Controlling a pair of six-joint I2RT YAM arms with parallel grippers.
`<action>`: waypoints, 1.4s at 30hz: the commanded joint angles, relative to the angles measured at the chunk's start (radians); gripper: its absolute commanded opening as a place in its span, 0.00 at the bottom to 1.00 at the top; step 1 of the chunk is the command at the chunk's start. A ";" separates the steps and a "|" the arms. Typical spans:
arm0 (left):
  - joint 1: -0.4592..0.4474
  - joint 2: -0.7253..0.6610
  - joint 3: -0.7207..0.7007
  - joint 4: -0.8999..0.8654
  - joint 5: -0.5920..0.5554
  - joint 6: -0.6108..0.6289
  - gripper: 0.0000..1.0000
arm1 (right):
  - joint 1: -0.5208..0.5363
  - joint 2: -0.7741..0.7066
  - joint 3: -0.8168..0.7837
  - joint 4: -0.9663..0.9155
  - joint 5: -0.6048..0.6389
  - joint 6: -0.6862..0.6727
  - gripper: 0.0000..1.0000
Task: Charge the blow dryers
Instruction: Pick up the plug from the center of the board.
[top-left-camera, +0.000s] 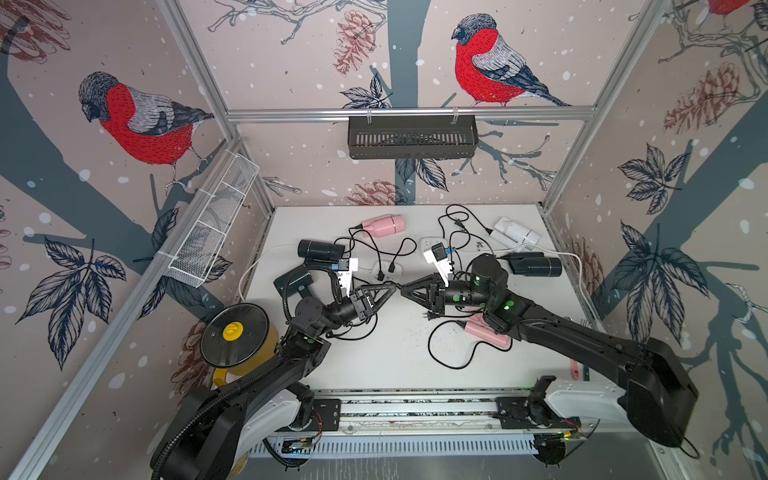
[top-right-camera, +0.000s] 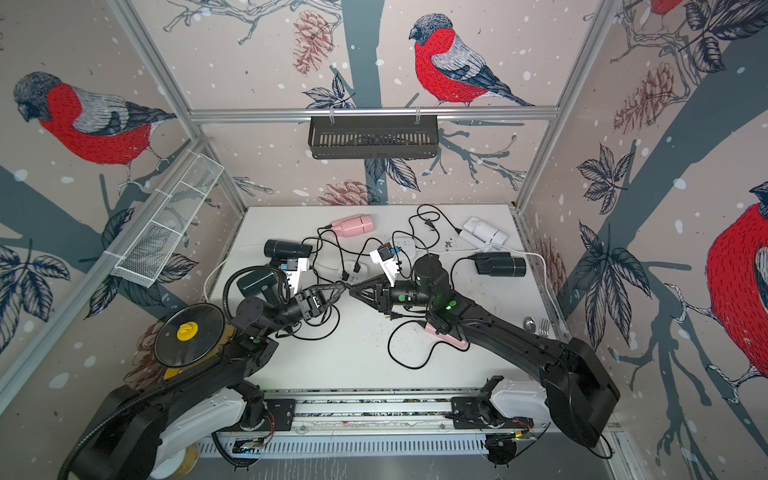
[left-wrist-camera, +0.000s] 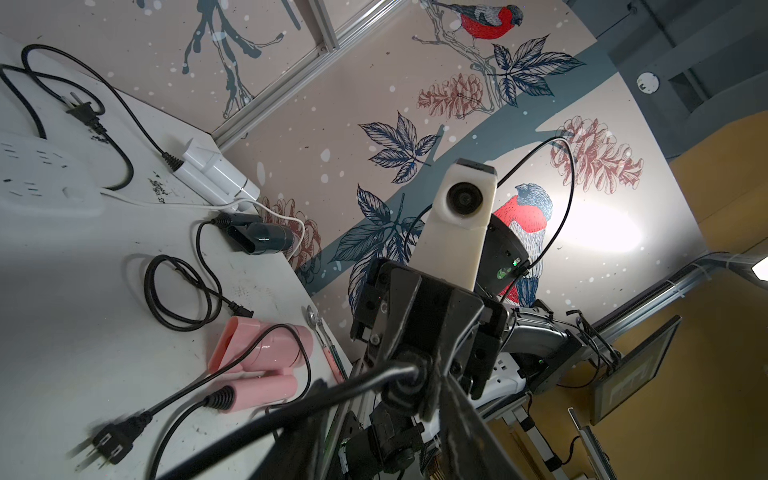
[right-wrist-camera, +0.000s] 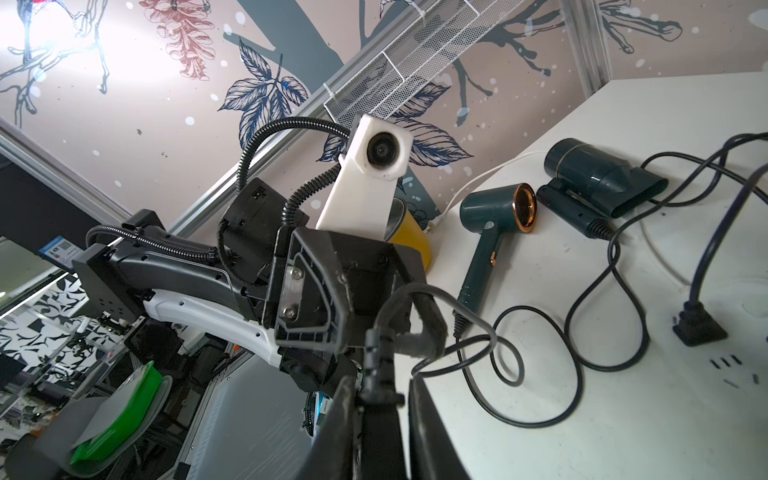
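white desk (top-left-camera: 395, 365) under bird wallpaper, blow dryers (top-left-camera: 384, 225) scattered across it among tangled leads. right end effector (top-left-camera: 405, 289) pinches a black cord (left-wrist-camera: 291, 411) mid-desk; left end effector (top-left-camera: 392, 287) meets it tip to tip, grip unclear. likely a cord handover; next, line the plug up with the power strip (top-left-camera: 388, 270).

**Arm pair, matte black.** Left arm (top-left-camera: 257, 382) and right arm (top-left-camera: 582, 336), jointed links with rounded motor housings.
- Shoulder shells (top-left-camera: 582, 399): white, seated on black carriage plates along a silver slotted rail (top-left-camera: 415, 405).
- Ribbed black conduit (right-wrist-camera: 291, 121): runs outside the left arm.
- Thin black cable (left-wrist-camera: 557, 139): on the right arm.
- Green lights (top-left-camera: 506, 307): small, at the joints.
- Wrist camera mounts (right-wrist-camera: 361, 199): white, angular, with a round black lens.
- Fingers (right-wrist-camera: 432, 436): black, triangular open frames.
- Silver screws (right-wrist-camera: 296, 273): two, at the finger base.
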 joint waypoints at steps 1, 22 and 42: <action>-0.004 0.009 0.012 0.104 0.017 -0.001 0.44 | -0.002 0.026 -0.007 0.074 -0.047 0.039 0.17; -0.021 0.002 0.039 0.018 -0.003 0.083 0.08 | -0.030 0.056 -0.068 0.226 -0.089 0.140 0.43; -0.022 0.038 0.045 0.038 0.016 0.069 0.08 | -0.061 0.021 -0.106 0.279 -0.113 0.180 0.24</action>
